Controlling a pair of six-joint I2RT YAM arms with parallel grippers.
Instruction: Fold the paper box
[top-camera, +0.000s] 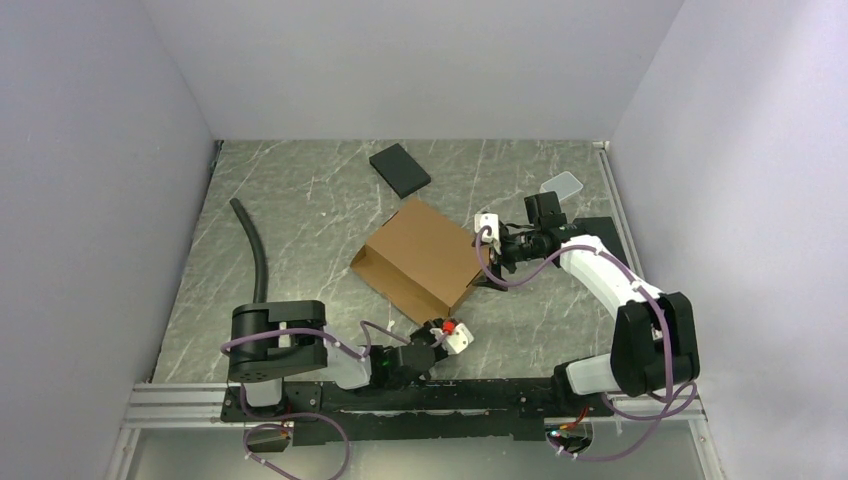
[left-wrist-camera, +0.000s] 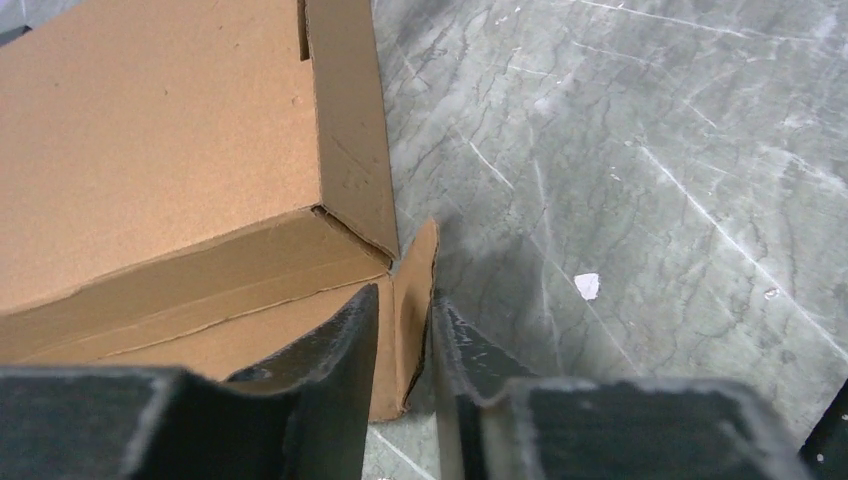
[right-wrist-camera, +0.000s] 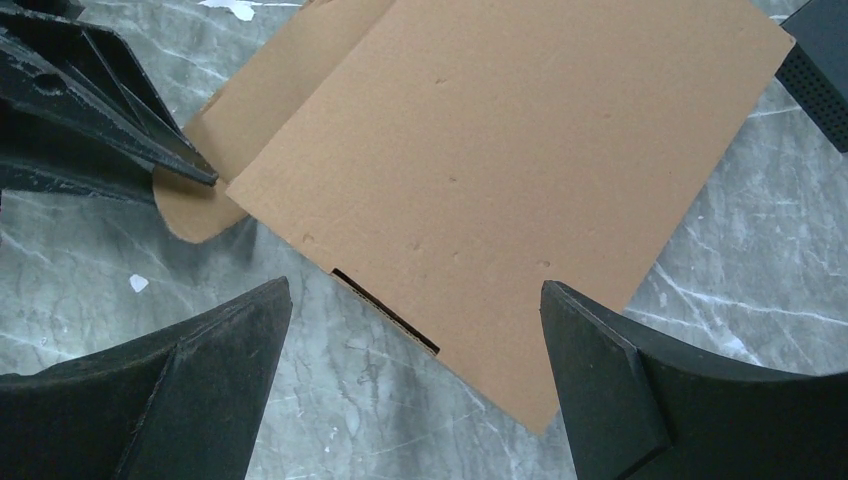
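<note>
The top view looks down from high behind the near edge over the whole bench (top-camera: 300, 200). The left wrist view sits close against a corner of the paper box (top-camera: 425, 255); the right wrist view looks down on its top.

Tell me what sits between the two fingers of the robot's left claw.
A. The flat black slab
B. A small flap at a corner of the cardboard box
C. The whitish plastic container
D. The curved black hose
B: in the left wrist view, a small corner flap of the paper box stands between the fingers of the left gripper, one finger on each side of it.
</note>
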